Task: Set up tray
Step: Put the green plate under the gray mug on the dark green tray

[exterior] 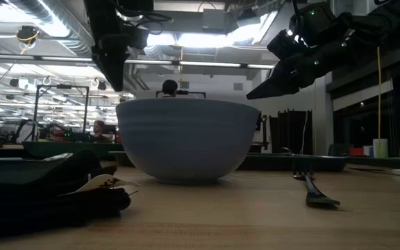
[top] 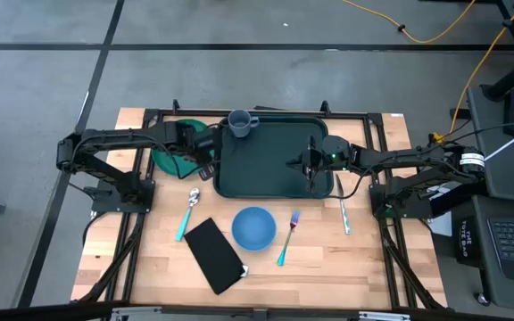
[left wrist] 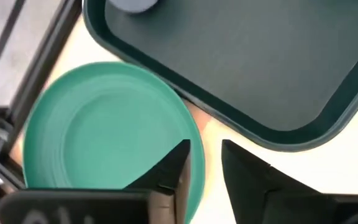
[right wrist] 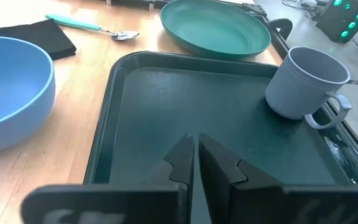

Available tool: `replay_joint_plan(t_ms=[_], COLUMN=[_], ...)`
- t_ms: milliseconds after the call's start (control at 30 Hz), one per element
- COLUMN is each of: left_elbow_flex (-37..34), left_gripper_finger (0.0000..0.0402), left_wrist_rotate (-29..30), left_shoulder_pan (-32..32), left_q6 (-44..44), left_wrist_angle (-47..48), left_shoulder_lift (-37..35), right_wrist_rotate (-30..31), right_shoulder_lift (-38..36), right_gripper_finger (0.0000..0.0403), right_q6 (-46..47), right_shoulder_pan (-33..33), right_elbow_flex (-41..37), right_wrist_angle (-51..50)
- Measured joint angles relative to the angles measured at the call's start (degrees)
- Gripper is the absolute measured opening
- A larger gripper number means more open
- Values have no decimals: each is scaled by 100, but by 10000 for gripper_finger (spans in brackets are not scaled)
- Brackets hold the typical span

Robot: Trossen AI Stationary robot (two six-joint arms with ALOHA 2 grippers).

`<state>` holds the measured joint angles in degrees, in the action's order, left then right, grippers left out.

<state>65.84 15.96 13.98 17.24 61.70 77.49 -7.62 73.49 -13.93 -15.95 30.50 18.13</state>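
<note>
The tray [top: 266,159] lies at the desk's [top: 328,259] far middle, its left rim partly hidden by the left gripper [top: 205,152], fingers slightly apart and empty, over the plate [top: 166,159]. The right gripper [top: 309,166], nearly closed and empty, hovers above the tray's right part.

The light wooden slatted table [top: 328,267] carries the large dark green rectangular plastic tray [top: 270,165] at its centre. A round green plate [top: 169,159] lies at nine o'clock beside it. The blue bowl [top: 254,227] sits at six, a black napkin [top: 212,254] at seven, a teal-handled spoon [top: 188,214] at eight, a teal fork [top: 288,237] at five, and a silver knife [top: 343,207] at four.
</note>
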Motion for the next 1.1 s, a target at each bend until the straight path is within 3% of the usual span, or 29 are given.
replay_joint_plan(t_ms=[133,333,567,1100], left_elbow_flex=[-159,-687,-1158,-2044], left_gripper_finger=[119,142,142,140], left_wrist_rotate=[-76,-687,-364,-789], left_shoulder_pan=[25,336,536,549], left_q6=[267,467,452,-1], left_wrist_angle=[21,9,-205,-1113], left_shoulder_lift=[24,25,28,28], right_wrist_rotate=[0,-2,-2,-2], right_shoulder_lift=[0,0,0,0], right_gripper_finger=[30,30,30,30], right_q6=[0,71,171,340], right_shoulder_pan=[-1,3,1,-1], right_elbow_flex=[0,0,0,0], right_wrist_angle=[-2,-2,-2,36])
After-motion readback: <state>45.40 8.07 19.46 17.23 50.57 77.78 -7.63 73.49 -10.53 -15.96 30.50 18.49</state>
